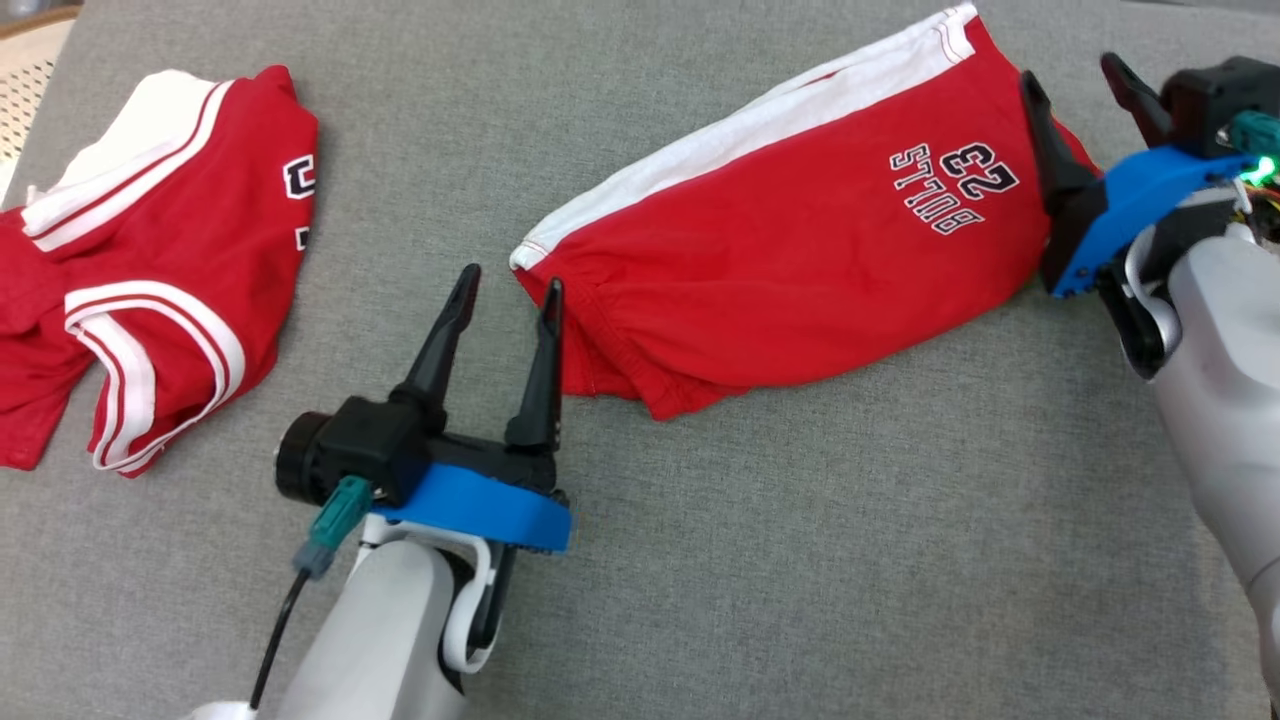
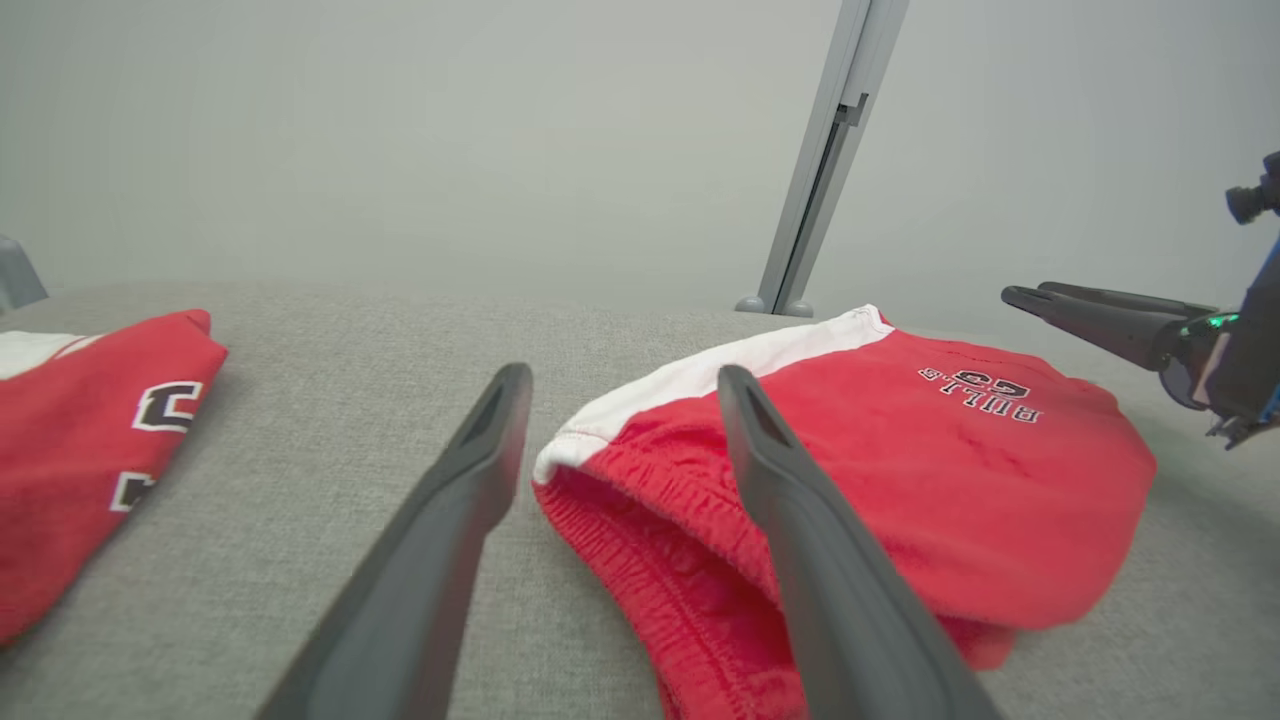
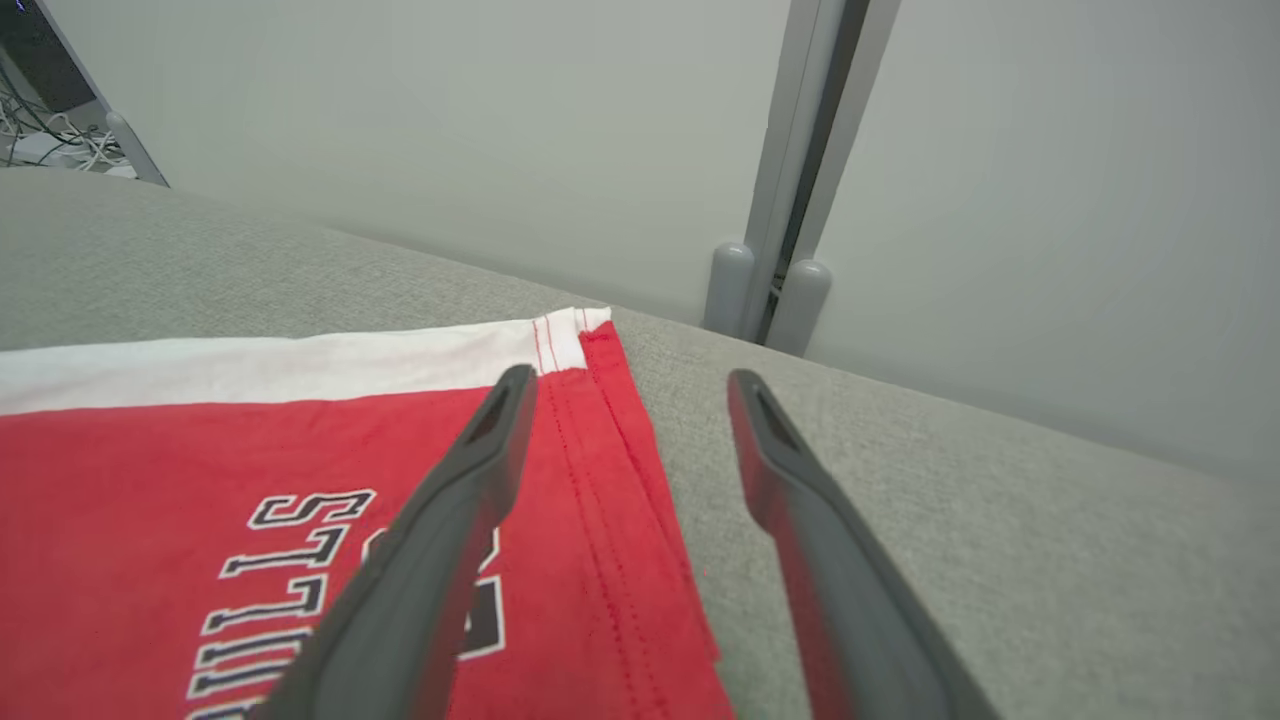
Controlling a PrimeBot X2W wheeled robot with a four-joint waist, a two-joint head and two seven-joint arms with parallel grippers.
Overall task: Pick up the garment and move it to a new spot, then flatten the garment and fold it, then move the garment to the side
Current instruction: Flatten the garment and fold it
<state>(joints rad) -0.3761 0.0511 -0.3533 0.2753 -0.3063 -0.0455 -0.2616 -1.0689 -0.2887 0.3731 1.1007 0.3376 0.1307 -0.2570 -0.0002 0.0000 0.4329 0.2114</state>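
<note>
The garment (image 1: pixel 780 250) is a pair of red shorts with a white side stripe and a "BULLS 23" print, lying folded on the grey table (image 1: pixel 800 550). My left gripper (image 1: pixel 511 278) is open at its elastic waist end. In the left wrist view the waist corner of the shorts (image 2: pixel 900 480) lies between that gripper's (image 2: pixel 622 372) fingers. My right gripper (image 1: pixel 1068 70) is open at the hem end. In the right wrist view the hem edge of the shorts (image 3: pixel 200 460) runs between this gripper's (image 3: pixel 630 375) fingers, one over cloth, one over table. Neither holds anything.
A second red and white garment (image 1: pixel 160 260), a crumpled jersey, lies at the table's left and also appears in the left wrist view (image 2: pixel 80 440). A grey post (image 2: pixel 820 160) stands behind the table's far edge. A pale wicker surface (image 1: pixel 30 60) sits beyond the far-left corner.
</note>
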